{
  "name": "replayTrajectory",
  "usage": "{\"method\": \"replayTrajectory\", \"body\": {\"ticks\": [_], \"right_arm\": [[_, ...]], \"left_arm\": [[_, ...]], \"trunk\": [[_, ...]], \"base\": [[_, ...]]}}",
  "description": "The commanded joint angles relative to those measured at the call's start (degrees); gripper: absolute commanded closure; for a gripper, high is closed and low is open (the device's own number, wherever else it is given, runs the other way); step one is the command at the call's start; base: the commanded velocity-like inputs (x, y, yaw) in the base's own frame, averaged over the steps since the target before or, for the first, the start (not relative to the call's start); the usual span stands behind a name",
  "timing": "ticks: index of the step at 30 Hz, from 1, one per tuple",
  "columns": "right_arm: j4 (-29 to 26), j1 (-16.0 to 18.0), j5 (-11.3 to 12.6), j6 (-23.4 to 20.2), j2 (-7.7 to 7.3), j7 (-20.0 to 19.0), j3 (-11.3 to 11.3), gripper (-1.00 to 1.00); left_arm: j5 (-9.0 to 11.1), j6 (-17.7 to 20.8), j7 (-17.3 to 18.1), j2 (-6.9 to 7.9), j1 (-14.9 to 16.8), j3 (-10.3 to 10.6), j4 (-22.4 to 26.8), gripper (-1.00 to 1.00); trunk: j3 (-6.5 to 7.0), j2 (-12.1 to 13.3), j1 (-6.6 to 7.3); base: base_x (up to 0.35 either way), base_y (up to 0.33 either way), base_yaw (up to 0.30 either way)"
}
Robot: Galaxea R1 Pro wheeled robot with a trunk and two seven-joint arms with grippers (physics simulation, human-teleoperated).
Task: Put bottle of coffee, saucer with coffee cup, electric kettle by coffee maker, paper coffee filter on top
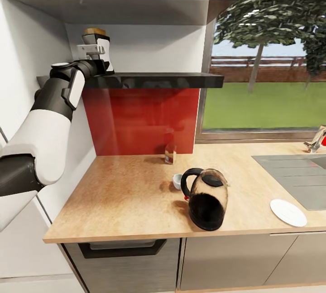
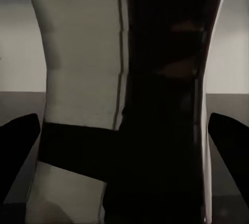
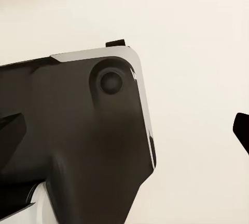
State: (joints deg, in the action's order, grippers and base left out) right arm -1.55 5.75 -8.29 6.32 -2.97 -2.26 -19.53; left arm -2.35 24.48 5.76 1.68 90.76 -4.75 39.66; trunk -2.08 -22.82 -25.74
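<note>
The bottle of coffee stands at the left end of the shelf, against the wall — small, rigid, probably light and smooth-sided, so best held across its labelled body below the yellow cap. The left gripper has its fingers either side of it; whether they press I can't tell. Below, the electric kettle sits near the countertop's front edge.

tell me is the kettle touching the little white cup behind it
Cannot tell. In the head view the electric kettle's handle overlaps the coffee cup, hiding any gap.
</note>
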Motion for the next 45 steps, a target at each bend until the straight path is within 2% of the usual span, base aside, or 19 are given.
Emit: {"method": "replayTrajectory", "body": {"ticks": [1, 25, 30, 45], "right_arm": [[0.06, 0.05, -0.56, 0.19, -0.02, -0.18, -0.50, -1.00], [0.03, 0.05, -0.54, 0.13, 0.07, -0.21, -0.50, -1.00], [-0.02, 0.05, -0.50, 0.17, 0.07, -0.25, -0.57, -1.00], [-0.03, 0.05, -0.50, 0.18, 0.12, -0.24, -0.59, -1.00]], "left_arm": [[-0.63, 0.32, 0.40, -0.02, 0.03, -0.25, -0.01, 1.00], [-0.56, 0.68, 0.16, -0.14, 0.08, -0.31, 0.45, 1.00], [0.23, 1.39, 0.27, -0.40, 0.47, -0.26, 0.51, 1.00], [0.51, 2.50, 0.29, -0.40, 0.43, 0.09, 0.64, 1.00]], "trunk": [[-0.15, -0.10, -0.05], [-0.15, -0.10, -0.05], [-0.15, -0.10, -0.05], [-0.15, -0.10, -0.05]], "base": [[0.000, 0.000, 0.000], [0.000, 0.000, 0.000], [0.000, 0.000, -0.005], [0.000, 0.000, -0.222]]}}
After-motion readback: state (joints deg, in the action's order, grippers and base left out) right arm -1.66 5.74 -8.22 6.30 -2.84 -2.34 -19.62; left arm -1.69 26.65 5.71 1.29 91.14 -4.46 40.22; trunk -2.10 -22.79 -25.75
